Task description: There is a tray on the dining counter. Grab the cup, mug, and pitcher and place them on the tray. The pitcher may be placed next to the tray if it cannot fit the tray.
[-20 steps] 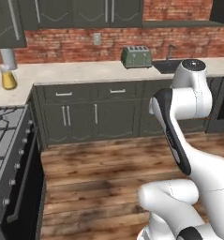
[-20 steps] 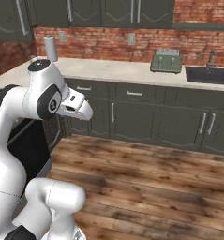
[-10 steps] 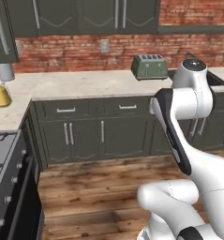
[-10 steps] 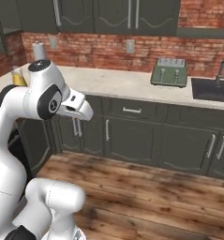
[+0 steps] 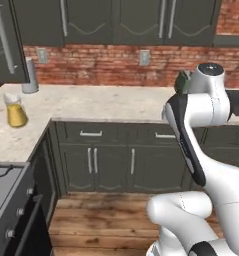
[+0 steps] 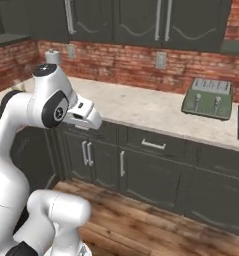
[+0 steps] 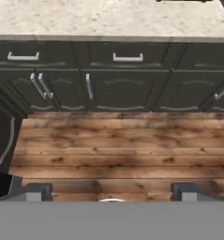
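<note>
The gripper hangs wide open and empty above the wood floor, facing dark cabinets. The pitcher stands far left on the beige counter, near a grey vessel. A green toaster sits right.

The white Franka arm with dark joints rises folded, elbow high, its forearm angled downward. Its two-finger gripper points down at a slant, the two small dark fingertips set wide apart with nothing between them.
</note>
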{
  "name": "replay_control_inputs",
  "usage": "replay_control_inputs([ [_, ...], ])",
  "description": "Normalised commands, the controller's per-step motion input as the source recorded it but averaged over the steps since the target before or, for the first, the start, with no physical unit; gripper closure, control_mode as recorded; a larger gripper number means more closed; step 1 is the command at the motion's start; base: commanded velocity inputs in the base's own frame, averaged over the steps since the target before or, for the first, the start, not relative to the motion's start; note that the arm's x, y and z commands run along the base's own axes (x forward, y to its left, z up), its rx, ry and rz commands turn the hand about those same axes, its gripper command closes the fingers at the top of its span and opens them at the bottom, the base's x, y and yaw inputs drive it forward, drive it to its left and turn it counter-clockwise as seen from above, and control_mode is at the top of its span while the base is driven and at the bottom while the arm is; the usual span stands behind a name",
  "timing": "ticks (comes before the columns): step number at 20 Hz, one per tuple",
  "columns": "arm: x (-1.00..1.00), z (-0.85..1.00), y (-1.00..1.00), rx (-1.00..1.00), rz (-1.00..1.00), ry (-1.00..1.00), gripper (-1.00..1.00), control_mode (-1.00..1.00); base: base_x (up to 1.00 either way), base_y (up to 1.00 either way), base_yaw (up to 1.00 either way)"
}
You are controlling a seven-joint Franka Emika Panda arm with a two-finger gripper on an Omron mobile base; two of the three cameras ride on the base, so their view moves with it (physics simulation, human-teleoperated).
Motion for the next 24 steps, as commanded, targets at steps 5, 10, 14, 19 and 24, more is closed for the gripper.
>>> replay_control_inputs([
  [5,0.00,0.00,0.00,0.00,0.00,0.00,-1.00,1.00,0.75,-0.50,0.60],
  [10,0.00,0.00,0.00,0.00,0.00,0.00,-1.00,1.00,0.60,-0.44,0.64],
  [14,0.00,0.00,0.00,0.00,0.00,0.00,-1.00,1.00,0.54,-0.53,0.61],
  [19,0.00,0.00,0.00,0.00,0.00,0.00,-1.00,1.00,0.49,-0.59,0.62],
  [24,0.00,0.00,0.00,0.00,0.00,0.00,-1.00,1.00,0.45,-0.42,0.58],
])
